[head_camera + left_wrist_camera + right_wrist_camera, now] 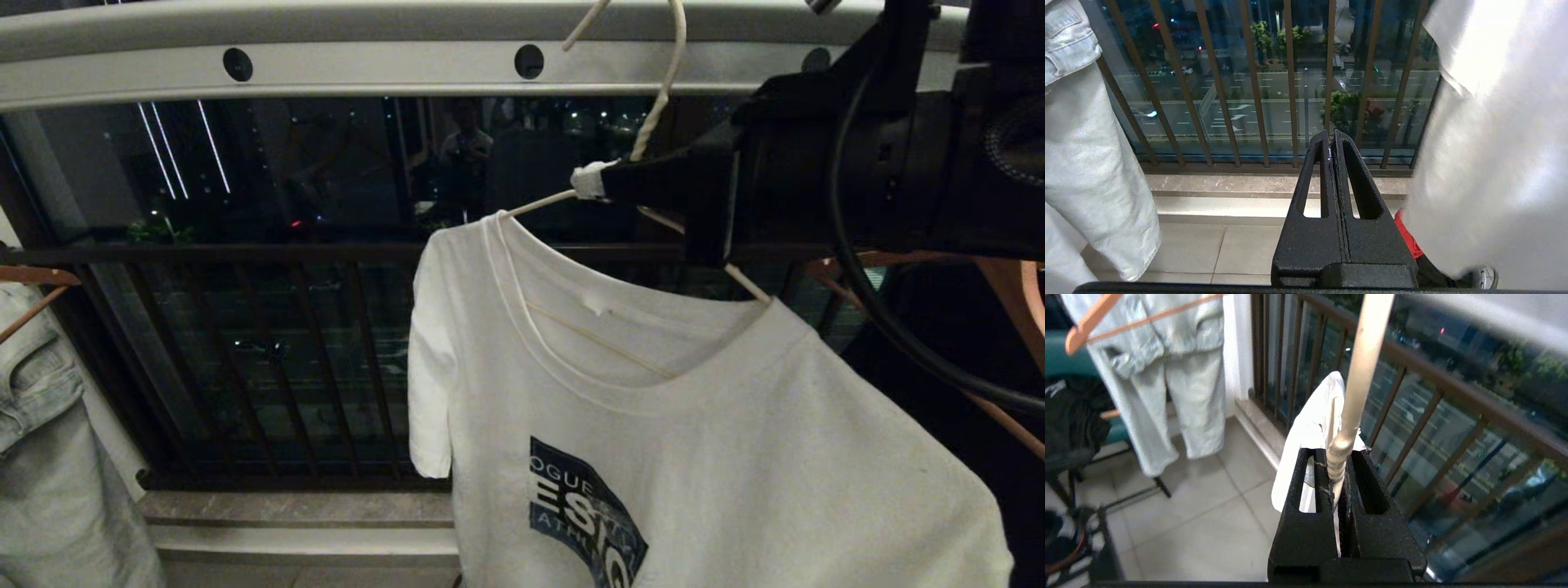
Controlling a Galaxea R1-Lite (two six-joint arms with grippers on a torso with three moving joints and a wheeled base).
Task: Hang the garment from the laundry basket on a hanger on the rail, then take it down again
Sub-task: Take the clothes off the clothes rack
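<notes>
Your right gripper is clamped tight on the twisted neck of the hanger, reaching in from the right of the head view with its fingers pointing left. In the right wrist view the two black fingers pinch that neck between them, with the wire stem rising straight out past their tips.

From the grip, the hanger's hook climbs up in front of the rail and curls at the top edge of the head view; you cannot tell from here whether it bears on the rail. The hanger's arms do not sit level: one runs down and left from the gripper to the near shoulder of the garment, the other slants down and right behind the gripper body to the far shoulder. So the hanger's long axis tilts, higher on the left, lower on the right.

The garment hangs on the hanger directly below and slightly left of your gripper, collar up, chest print facing the head camera, one short sleeve drooping on the left side. Behind it stands the dark railing.

Your left gripper is low, fingers pressed together with nothing between them, pointing at the railing with the garment just beside it. Pale trousers hang at far left.
</notes>
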